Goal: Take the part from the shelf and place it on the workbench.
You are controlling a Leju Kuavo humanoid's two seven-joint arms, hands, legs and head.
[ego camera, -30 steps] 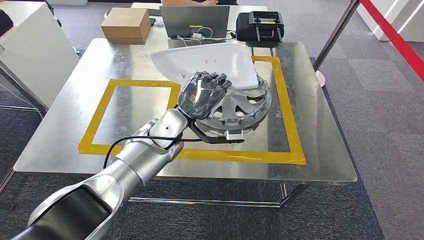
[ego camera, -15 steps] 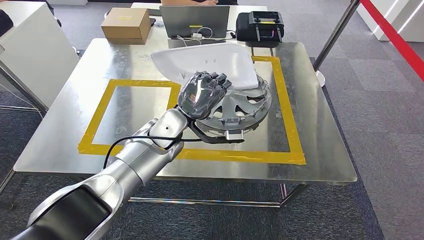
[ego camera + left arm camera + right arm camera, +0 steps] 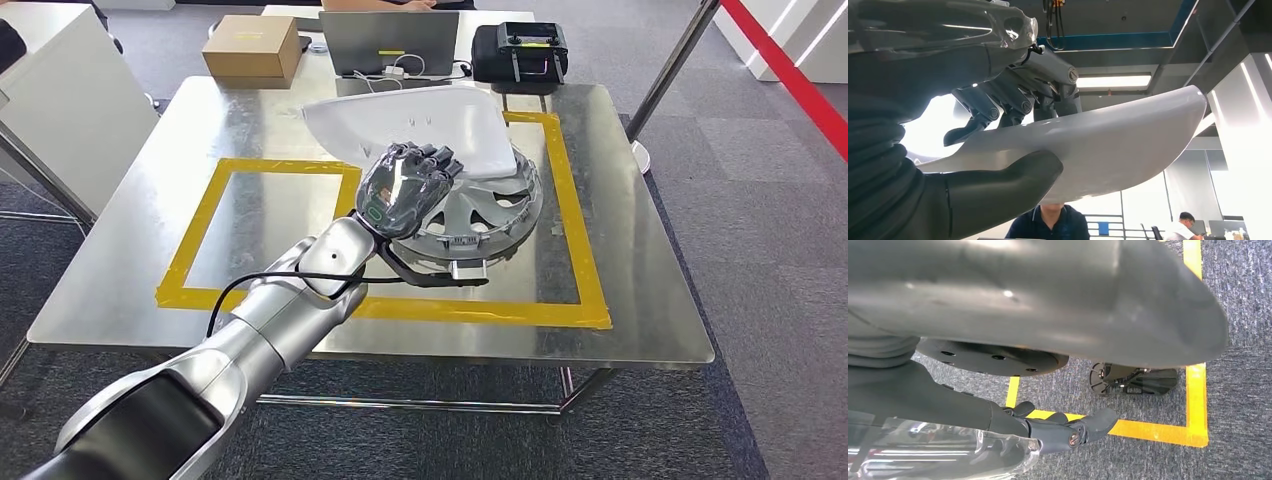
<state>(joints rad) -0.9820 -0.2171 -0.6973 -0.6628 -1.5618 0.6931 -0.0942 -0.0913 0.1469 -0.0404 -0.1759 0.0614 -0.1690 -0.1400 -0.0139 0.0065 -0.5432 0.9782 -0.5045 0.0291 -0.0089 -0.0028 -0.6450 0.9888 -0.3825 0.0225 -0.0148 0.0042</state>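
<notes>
A: status on the part?

B: left robot hand (image 3: 405,185) is grasping the white part (image 3: 420,130); in the left wrist view the thumb sits under the shell and the dark fingers (image 3: 998,102) clamp on top; I read the part as held in the air above the grey wheel cover (image 3: 475,215), inside the yellow tape square (image 3: 575,215) on the worktop (image 3: 640,330).

A: step?

B: placing, I'd say; shelf pickup is done, part is over the worktop, release not yet done.

A: next move?

B: lower the part onto the worktop, loosen the fingers and thumb, then draw the hand back toward me without dragging the shell; risk as I judge it: the part is held in the air over a curved cover and could slide once let go.

A: right side?

B: right robot hand (image 3: 1058,432) hangs down over carpet with a taped line on the floor; fingers look partly curled, holding nothing; can't tell beyond that.

A: counts?

B: one white part; one wheel cover; two taped squares sharing an edge; behind the worktop one cardboard box (image 3: 255,45), one laptop (image 3: 390,40), one black case (image 3: 520,50).
</notes>
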